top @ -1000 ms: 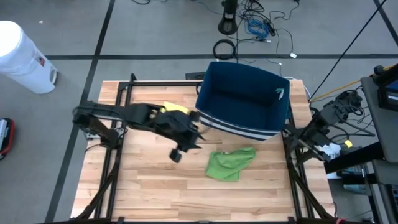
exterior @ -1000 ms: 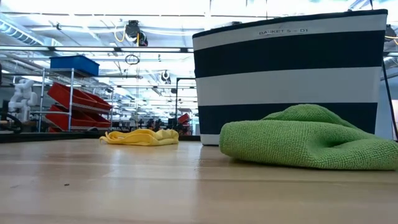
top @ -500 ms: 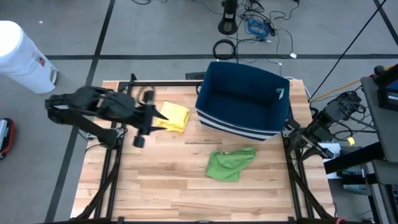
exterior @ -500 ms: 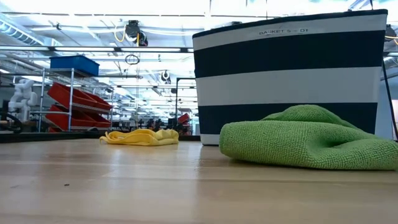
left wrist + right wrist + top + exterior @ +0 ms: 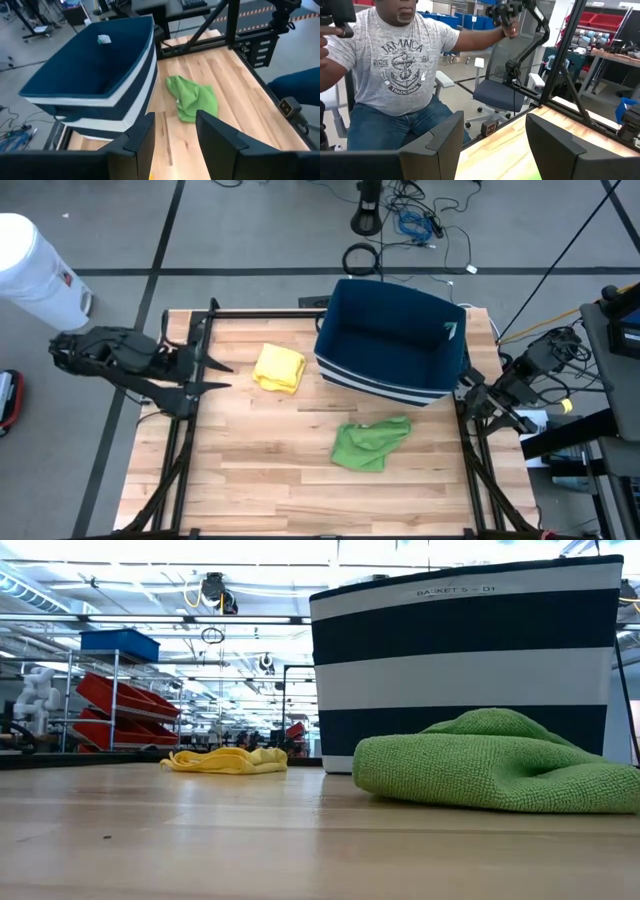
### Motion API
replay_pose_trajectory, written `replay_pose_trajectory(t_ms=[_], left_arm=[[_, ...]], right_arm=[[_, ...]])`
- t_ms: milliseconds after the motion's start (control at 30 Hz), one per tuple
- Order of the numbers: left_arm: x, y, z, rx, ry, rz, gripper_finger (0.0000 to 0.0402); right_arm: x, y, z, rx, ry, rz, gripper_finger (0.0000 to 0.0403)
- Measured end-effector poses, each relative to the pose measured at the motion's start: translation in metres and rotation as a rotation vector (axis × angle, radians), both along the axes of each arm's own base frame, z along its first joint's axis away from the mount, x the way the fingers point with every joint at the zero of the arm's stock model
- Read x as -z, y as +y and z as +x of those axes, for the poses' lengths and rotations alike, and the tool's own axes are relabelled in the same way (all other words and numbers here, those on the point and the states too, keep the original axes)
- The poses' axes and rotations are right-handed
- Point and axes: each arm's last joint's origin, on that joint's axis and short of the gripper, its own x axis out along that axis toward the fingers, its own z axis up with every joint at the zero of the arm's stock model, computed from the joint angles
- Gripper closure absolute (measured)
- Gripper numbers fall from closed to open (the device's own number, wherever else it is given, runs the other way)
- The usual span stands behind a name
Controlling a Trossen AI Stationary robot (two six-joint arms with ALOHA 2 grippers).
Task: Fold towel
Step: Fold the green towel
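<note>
A yellow towel [image 5: 279, 367], folded small, lies flat on the wooden table's far left part and shows in the low view as the yellow towel [image 5: 228, 760]. A crumpled green towel [image 5: 370, 443] lies at the table's middle, in front of the basket; it is also in the low view [image 5: 490, 765] and the left wrist view [image 5: 192, 97]. My left gripper [image 5: 188, 370] hangs over the table's left edge, open [image 5: 175, 137], with nothing between its fingers. My right gripper [image 5: 480, 395] waits at the right edge, open [image 5: 492, 145] and empty.
A navy basket with white stripes [image 5: 392, 345] stands at the far right of the table, just behind the green towel. Black frame bars [image 5: 200, 330] run along both table sides. A person [image 5: 405, 75] sits beyond the table in the right wrist view.
My left gripper has drawn back from the table's middle, near the yellow towel, toward the left edge, rolling as it went. The arm no longer covers the yellow towel, which lies still. The green towel has not moved.
</note>
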Motion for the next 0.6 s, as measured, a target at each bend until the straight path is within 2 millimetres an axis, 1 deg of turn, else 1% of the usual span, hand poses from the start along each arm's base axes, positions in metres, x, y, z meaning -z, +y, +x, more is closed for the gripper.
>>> replay_pose_trajectory(t_ms=[133,233,400,600], left_arm=[[0.033,0.003,-0.011,-0.007,-0.029,-0.027,0.0252],[0.057,0.004,-0.017,0.000,-0.060,-0.070,0.0252],[0.107,0.003,-0.015,0.016,-0.099,-0.117,0.0252],[0.159,-0.003,0.000,0.052,-0.150,-0.199,0.0252]], right_arm=[[0.000,0.000,0.000,0.018,0.023,0.024,0.0202],[0.005,0.002,0.004,0.020,0.044,0.033,0.0202],[0.027,0.009,0.015,0.024,0.104,0.035,0.0202],[0.061,0.020,0.033,0.031,0.156,0.092,0.0202]])
